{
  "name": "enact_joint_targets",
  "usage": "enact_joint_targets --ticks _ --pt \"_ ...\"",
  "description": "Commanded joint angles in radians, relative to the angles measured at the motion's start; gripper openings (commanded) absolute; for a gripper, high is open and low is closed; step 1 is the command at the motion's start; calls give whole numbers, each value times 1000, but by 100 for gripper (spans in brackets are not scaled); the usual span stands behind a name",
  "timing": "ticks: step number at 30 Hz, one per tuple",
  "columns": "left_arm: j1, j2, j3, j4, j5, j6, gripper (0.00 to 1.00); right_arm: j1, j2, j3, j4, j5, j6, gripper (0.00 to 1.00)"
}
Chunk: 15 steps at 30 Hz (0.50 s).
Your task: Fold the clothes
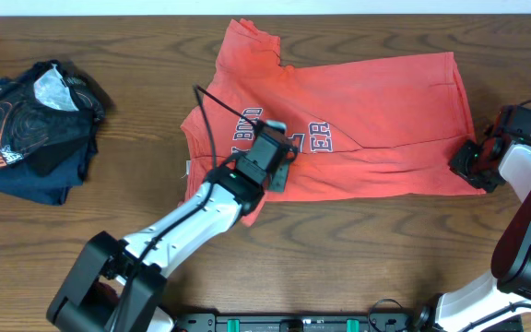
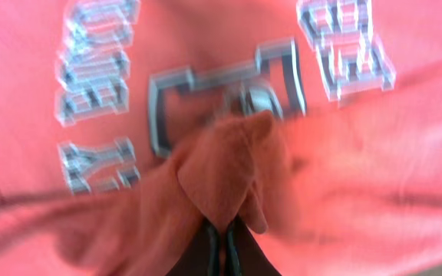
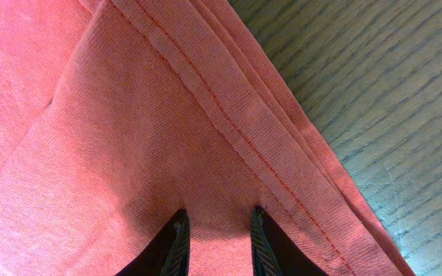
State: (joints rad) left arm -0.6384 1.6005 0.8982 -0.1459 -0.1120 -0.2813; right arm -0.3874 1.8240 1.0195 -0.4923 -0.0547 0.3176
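While the left pincer (image 2: 222, 230) pinches a bunch of T-shirt (image 1: 385, 101) to fold it, right pincer (image 3: 219, 230) sits at the hem (image 3: 236, 126), probably anchoring, grip unclear

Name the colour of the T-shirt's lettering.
Dark blue lettering, white outlines; sharpest in the overhead view.

Item: coral-red short-sleeved T-shirt (image 1: 376, 101)
Print: dark blue block lettering (image 1: 320, 138), white-outlined, across the chest
Place: on the table, from centre to right
Pose: spread mostly flat, rumpled, 1 sleeve (image 1: 247, 41) sticking out at top left
Chest: cloth bunched up over the letters
Hem (image 3: 282, 130): stitched edges stacked in layers at the right end
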Motion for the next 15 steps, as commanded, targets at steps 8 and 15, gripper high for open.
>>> enact_joint_targets --ticks 8,15 --pt "98 11 29 99 -31 26 26 3 35 -35 -4 6 -5 26" --pt "125 -10 48 -16 -32 69 48 3 35 -35 -9 6 -5 26"
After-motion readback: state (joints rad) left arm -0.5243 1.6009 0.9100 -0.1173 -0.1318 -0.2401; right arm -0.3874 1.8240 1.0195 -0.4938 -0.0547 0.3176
